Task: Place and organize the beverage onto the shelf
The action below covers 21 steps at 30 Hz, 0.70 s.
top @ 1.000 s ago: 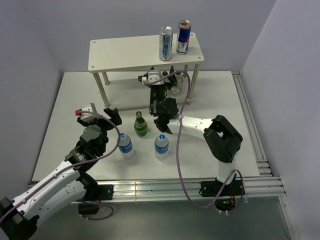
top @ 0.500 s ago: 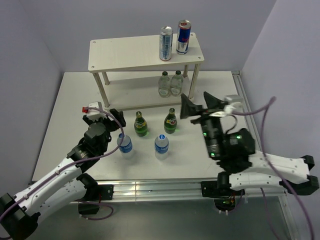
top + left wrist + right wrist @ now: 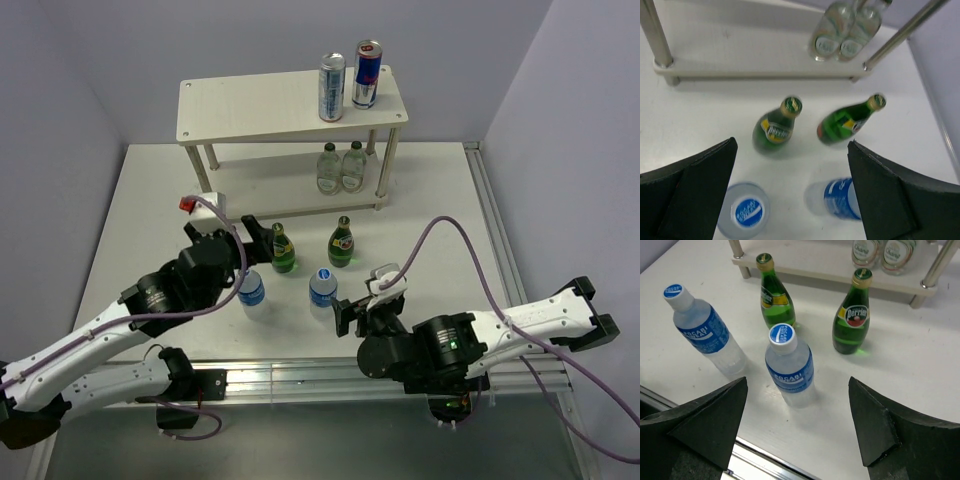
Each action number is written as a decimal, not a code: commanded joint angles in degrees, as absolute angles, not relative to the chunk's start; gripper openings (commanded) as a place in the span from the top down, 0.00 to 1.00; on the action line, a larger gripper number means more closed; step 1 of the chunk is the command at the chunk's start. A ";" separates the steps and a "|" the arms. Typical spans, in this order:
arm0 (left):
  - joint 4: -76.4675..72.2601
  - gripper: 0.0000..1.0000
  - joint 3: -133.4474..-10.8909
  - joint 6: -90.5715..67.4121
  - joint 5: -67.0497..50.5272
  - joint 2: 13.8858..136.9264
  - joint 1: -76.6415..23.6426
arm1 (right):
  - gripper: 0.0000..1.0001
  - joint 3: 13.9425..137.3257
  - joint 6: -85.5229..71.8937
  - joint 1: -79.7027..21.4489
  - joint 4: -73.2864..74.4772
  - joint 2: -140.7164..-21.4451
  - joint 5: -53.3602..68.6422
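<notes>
Nearest, the right gripper (image 3: 797, 381) hangs with fingers spread wide and empty, just short of two blue-capped plastic bottles (image 3: 790, 365) standing on the table (image 3: 150, 220). The left gripper (image 3: 791, 144), equally wide and empty, hovers by them. Beyond stand two green bottles (image 3: 282, 250). On the shelf (image 3: 250, 105), two clear glass bottles (image 3: 328, 168) occupy the lower tier and two cans (image 3: 332, 87) the top's right end

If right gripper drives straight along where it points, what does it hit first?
Probably the nearer blue-capped plastic bottle, upright and centred ahead of the open right gripper; exact depth unclear.
</notes>
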State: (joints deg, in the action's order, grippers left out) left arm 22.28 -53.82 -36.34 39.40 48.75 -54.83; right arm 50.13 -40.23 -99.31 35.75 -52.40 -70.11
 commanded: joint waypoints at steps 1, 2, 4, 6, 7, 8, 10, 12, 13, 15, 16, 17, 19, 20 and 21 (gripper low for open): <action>37.25 0.01 -54.50 -48.39 48.93 47.90 -61.67 | 0.11 50.02 -54.92 -100.98 45.52 -50.97 -74.35; 38.92 0.01 -54.32 -50.52 50.00 47.81 -62.92 | 0.11 49.66 -55.45 -101.51 45.70 -50.98 -74.36; 45.68 0.01 -54.58 -56.82 52.20 48.25 -66.16 | 0.11 48.61 -55.11 -101.60 45.18 -51.06 -74.18; 51.12 0.01 -55.72 -60.27 53.70 49.47 -67.49 | 0.10 47.82 -55.28 -101.60 45.18 -51.24 -74.09; 52.63 0.01 -55.98 -61.42 53.96 49.83 -68.37 | 0.10 47.55 -55.46 -101.51 45.26 -51.24 -73.92; 53.69 0.01 -56.33 -62.39 54.49 50.18 -68.73 | 0.09 47.29 -55.98 -101.51 45.35 -51.24 -73.74; 55.28 0.01 -55.90 -64.59 54.84 50.71 -69.87 | 0.08 46.23 -56.60 -101.51 44.57 -51.24 -72.96; 54.76 0.01 -54.76 -65.30 54.49 50.63 -70.31 | 0.07 44.49 -56.42 -101.51 43.25 -51.07 -71.99; 53.02 0.01 -53.97 -65.13 54.14 50.54 -70.57 | 0.07 43.86 -56.43 -101.43 42.55 -50.98 -71.46; 50.11 0.01 -51.16 -64.17 52.74 50.36 -70.58 | 0.06 42.28 -56.16 -100.64 40.09 -50.80 -69.35; 47.66 0.01 -50.28 -64.16 52.47 50.45 -70.58 | 0.06 41.75 -55.90 -99.68 39.21 -50.80 -68.65; 46.94 0.01 -48.62 -64.42 52.30 50.62 -70.58 | 0.05 41.23 -55.03 -99.15 37.02 -50.89 -67.95; 45.36 0.01 -47.29 -65.12 52.12 51.76 -70.66 | 0.04 39.56 -53.45 -97.48 34.47 -51.33 -64.96; 44.22 0.01 -46.24 -65.47 52.29 52.20 -70.66 | 0.04 39.03 -51.96 -96.77 31.76 -51.85 -63.73; 43.51 0.01 -45.71 -65.91 52.29 53.16 -70.66 | 0.04 38.41 -51.68 -95.81 30.86 -53.07 -61.81</action>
State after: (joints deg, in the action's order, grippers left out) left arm 47.83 -47.31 -63.72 51.83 51.72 -70.24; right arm 39.57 -52.66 -97.78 38.04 -51.79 -65.56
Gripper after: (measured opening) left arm 0.994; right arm 0.959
